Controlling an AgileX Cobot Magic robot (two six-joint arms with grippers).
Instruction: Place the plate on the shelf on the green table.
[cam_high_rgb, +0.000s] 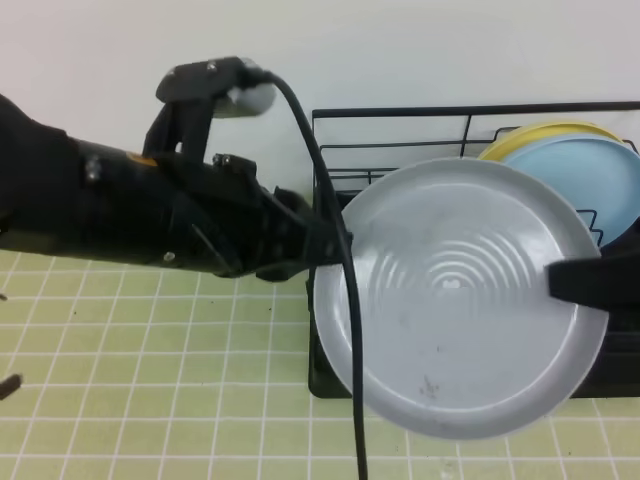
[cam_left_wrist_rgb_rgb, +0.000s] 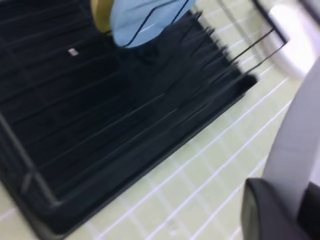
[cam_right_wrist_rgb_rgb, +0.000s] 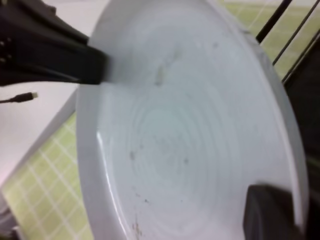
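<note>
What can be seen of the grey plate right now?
The plate is round, pale grey-lavender, matte like plastic, with a shallow raised rim, faint concentric rings and a few small scuffs. It hangs tilted, face toward the high camera, in front of the shelf. The left gripper meets its left rim, the right gripper its right rim.

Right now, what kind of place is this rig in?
Likely a mock kitchen counter: green table of small tiles, a black wire shelf holding a yellow plate and a light blue plate.
</note>
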